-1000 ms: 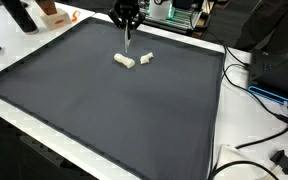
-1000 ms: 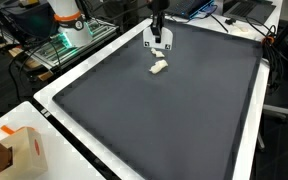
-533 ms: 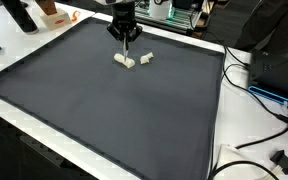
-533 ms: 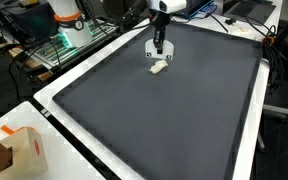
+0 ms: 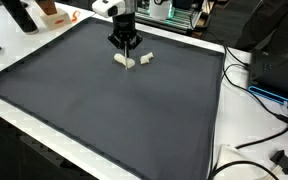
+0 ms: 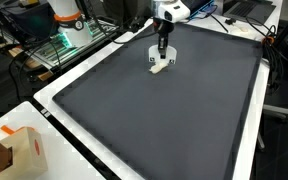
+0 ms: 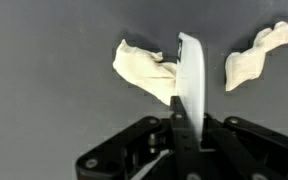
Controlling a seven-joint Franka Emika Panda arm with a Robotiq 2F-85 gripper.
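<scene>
My gripper (image 7: 187, 108) is shut on a thin white blade-like tool (image 7: 190, 75) that sticks out past the fingertips. In the wrist view the tool's tip lies against the edge of a lumpy white piece (image 7: 142, 68) on the dark grey mat (image 7: 44, 110). A second white piece (image 7: 256, 55) lies apart from it on the other side. In both exterior views the gripper (image 5: 125, 45) (image 6: 162, 52) hangs low over the mat's far part, just above the white pieces (image 5: 125, 62) (image 5: 146, 58) (image 6: 159, 68).
A white table border (image 5: 216, 130) surrounds the mat. Cables (image 5: 256, 92) and a black part (image 5: 280, 158) lie beside it. A cardboard box (image 6: 14, 150) sits at a near corner. Lab gear (image 6: 69, 25) stands behind the table.
The gripper with the white tool has come down and shifted over the white pieces. The pieces have stayed in place.
</scene>
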